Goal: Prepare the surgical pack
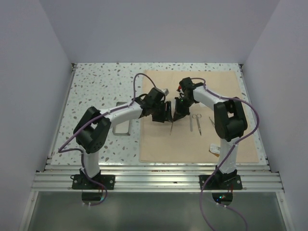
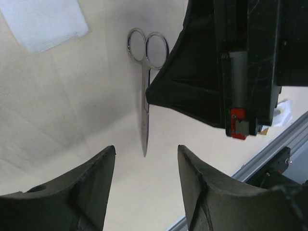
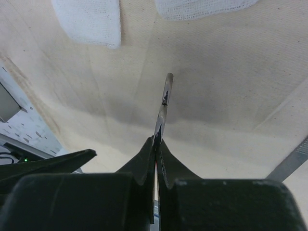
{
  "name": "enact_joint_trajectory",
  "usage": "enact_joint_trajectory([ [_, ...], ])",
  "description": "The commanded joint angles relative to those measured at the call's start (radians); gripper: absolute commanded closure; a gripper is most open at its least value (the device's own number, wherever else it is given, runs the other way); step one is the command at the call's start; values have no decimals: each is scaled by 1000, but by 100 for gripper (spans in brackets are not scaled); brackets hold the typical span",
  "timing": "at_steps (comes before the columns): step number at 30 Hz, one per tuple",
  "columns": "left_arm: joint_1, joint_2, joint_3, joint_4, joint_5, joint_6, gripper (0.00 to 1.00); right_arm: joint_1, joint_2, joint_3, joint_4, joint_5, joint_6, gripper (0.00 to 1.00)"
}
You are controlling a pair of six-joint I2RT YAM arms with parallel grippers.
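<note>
The tan cloth sheet [image 1: 192,144] covers the right half of the table. My right gripper [image 1: 178,111] is shut on the steel scissors [image 1: 172,127], which point toward the near edge. In the right wrist view the closed fingers [image 3: 156,139] pinch the scissors [image 3: 163,103] edge-on. The left wrist view shows the scissors [image 2: 144,96] flat-on, rings up, with the right gripper's fingertip [image 2: 159,91] at their middle. My left gripper [image 1: 165,113] is open and empty, facing the scissors from the left [image 2: 146,147]. White gauze squares [image 3: 89,21] lie on the cloth.
The grey metal tray [image 1: 126,130] sits on the speckled table left of the cloth, partly under my left arm. One ring-handled instrument, a straight thin handle and thin forceps [image 1: 211,121] lie on the cloth to the right. A small white packet [image 1: 215,149] lies near the right arm's base.
</note>
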Motion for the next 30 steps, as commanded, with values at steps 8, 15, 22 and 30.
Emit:
enact_joint_trajectory([
  [8, -93, 119, 164, -126, -199, 56, 48, -6, -45, -10, 29, -83, 83, 100],
  [15, -97, 100, 133, -129, -282, 67, 57, -32, -72, -15, 9, -51, 79, 100],
  [22, -91, -11, 68, -137, -306, 90, 64, -59, -69, 40, -72, 64, 11, 77],
  [30, -44, -155, 6, -180, -293, 142, 64, -12, 12, 152, -112, 224, 78, 67],
])
